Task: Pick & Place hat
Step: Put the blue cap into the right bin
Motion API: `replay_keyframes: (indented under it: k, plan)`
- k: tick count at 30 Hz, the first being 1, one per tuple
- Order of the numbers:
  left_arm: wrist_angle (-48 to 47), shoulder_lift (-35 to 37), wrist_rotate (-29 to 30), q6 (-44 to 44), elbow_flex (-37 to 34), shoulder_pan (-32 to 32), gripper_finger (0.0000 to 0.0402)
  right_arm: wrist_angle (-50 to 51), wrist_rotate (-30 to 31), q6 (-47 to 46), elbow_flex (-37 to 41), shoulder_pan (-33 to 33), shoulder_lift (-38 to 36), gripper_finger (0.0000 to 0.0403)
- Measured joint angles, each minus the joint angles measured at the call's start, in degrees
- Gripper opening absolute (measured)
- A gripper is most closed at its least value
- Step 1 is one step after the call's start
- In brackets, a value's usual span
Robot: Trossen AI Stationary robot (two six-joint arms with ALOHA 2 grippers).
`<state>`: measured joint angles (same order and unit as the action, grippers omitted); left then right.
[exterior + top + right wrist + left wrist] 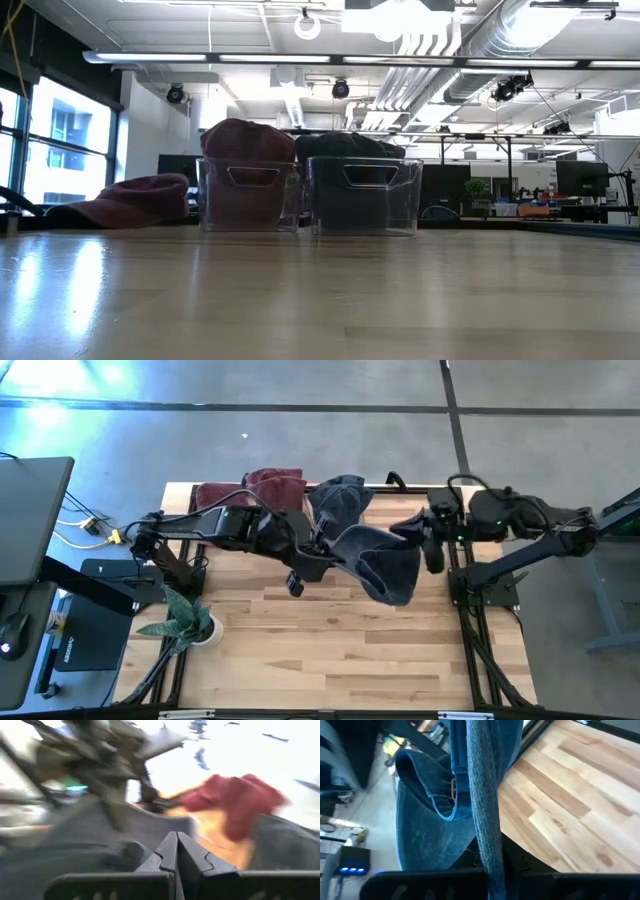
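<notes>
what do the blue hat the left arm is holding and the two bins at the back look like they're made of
The blue cap-shaped hat looks like soft denim-like cotton, matte: visible weave, stitched seams, a limp hang, and a small metal-looking strap buckle. The two clear rectangular bins look like glossy rigid plastic, possibly acrylic: the hats inside show through the walls, which have moulded handle cutouts.

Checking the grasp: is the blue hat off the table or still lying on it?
Off the table. The blue hat hangs from the shut left claw; the low view shows none of it on the table.

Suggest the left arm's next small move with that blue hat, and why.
Probably carry it toward the bin of dark hats. The left gripper is shut on the blue hat, which hangs clear of the table. The right gripper, shut and empty, is moving close by.
</notes>
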<state>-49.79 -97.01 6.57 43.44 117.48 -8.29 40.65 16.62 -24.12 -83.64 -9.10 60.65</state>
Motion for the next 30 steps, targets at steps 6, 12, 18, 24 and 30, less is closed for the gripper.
replay_keyframes:
  k: [6, 12, 18, 24, 30]
  plan:
    - [-0.1, -0.2, -0.1, -0.3, 0.0, 0.0, 0.0001, 1.6, -19.5, 2.3, 0.0, -0.1, 1.3, 0.0001]
    - [-0.1, -0.9, -0.9, -0.8, -0.1, 0.0, 0.0001, 12.3, -6.2, 0.4, 0.1, 0.0, 2.8, 0.0001]
    - [-0.2, -0.9, -1.2, -2.6, -0.1, 0.1, 0.0001, 13.4, 1.0, -0.7, 0.1, 0.2, 2.6, 0.0003]
    - [0.1, -0.9, -2.6, -8.8, 0.0, 0.6, 0.0001, 8.4, -3.5, 0.5, 0.1, -0.1, 2.1, 0.0002]
    - [0.2, -0.7, -11.9, -19.6, 0.0, 4.5, 0.0001, 1.5, -4.5, 1.0, 0.1, -0.3, -1.5, 0.0033]
